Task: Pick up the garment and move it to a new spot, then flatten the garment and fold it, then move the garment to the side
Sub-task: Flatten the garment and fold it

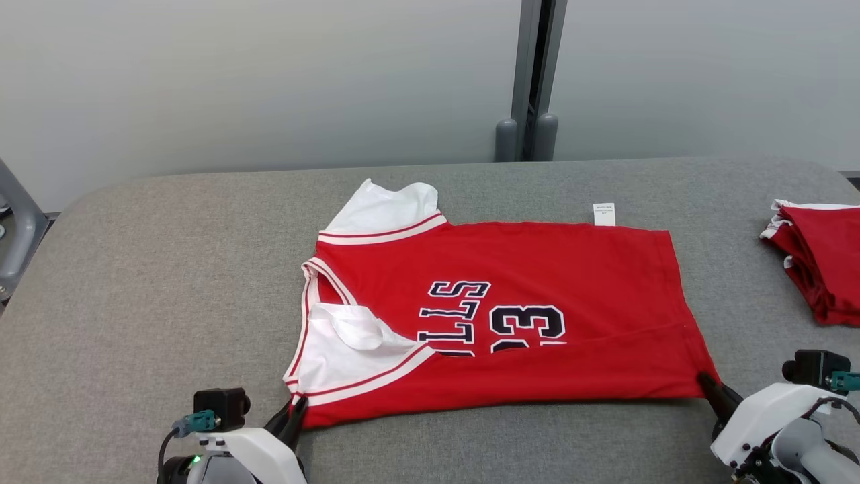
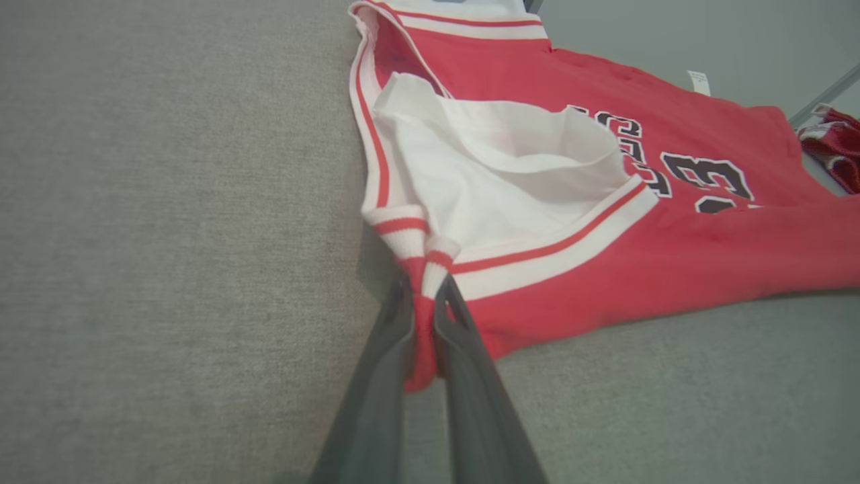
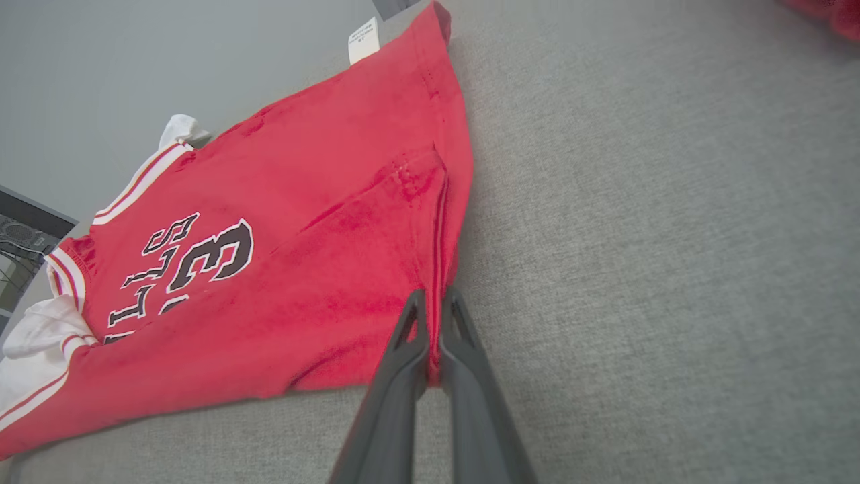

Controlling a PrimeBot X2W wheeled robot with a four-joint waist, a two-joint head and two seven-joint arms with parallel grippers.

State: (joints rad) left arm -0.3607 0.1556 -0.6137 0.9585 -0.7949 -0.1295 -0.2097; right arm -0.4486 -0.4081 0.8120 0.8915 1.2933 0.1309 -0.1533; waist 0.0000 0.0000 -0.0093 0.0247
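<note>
On the grey cloth-covered table [image 1: 168, 282], from the head view, the red jersey-style T-shirt [image 1: 510, 269] with white sleeves and black-and-white lettering lies spread sideways near the middle, collar toward the robot's left and hem toward its right. Its near long edge is folded over, so a red band hides the lower half of the lettering. The near white sleeve [image 1: 342, 349] is turned in on the front, while the far white sleeve [image 1: 386, 208] sticks out past the shoulder. A small white tag [image 1: 604, 214] shows at the far edge. The left tool [image 1: 295, 411] sits at the near shoulder corner and the right tool [image 1: 709, 386] at the near hem corner. A second red folded garment [image 1: 816, 262] lies well apart at the table's right edge.

From the left wrist view, the left tool [image 2: 422, 336] is pressed together on a tongue of red cloth just below the striped trim [image 2: 410, 232] (a thin bite, right at the edge).

From the right wrist view, the right tool [image 3: 433, 343] pinches the hem corner the same way.

I judge the fold to be in progress. Such shallow bites could slip if the cloth drags on the rough table. Lifting unevenly would skew the fold line. The loose near sleeve could also flop out and bunch underneath.
</note>
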